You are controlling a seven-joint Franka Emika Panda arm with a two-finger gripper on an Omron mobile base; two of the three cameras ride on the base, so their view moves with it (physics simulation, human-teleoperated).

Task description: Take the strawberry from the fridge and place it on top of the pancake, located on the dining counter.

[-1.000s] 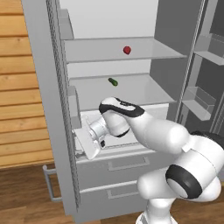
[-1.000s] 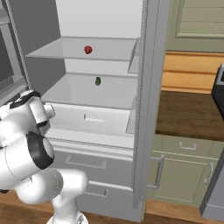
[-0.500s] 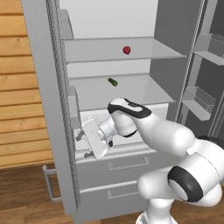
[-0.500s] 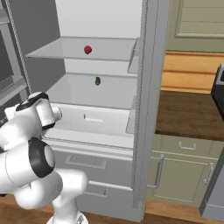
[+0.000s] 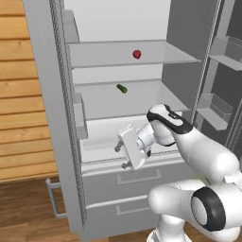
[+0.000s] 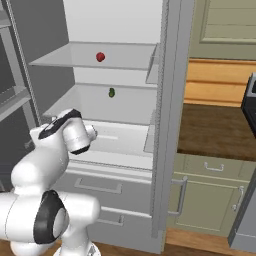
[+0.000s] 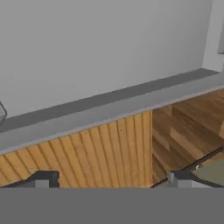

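Note:
The fridge (image 5: 49, 118) stands open, its left door swung out towards me. The strawberry (image 5: 136, 54), tiny and bright red, lies on the upper shelf; it is also the strawberry (image 6: 100, 57) seen from the right. My gripper (image 5: 121, 157) hangs open and holds nothing. It sits in front of the lower shelf, well below the strawberry and a little to its left, facing the left door. In the hand view the fingertips (image 7: 43, 178) stand far apart before the door's grey face. The pancake and the dining counter are out of view.
A small dark green item (image 5: 122, 88) lies on the middle shelf. Two drawers (image 5: 137, 177) close the fridge's bottom. Door bins (image 5: 212, 108) line the right door. Wooden wall panels (image 5: 21, 118) are to the left, and a green-cabinet counter (image 6: 215, 135) to the right.
The hand has drawn back to the right, away from the left door's edge. Its jaws are as wide open as before. The strawberry has not moved.

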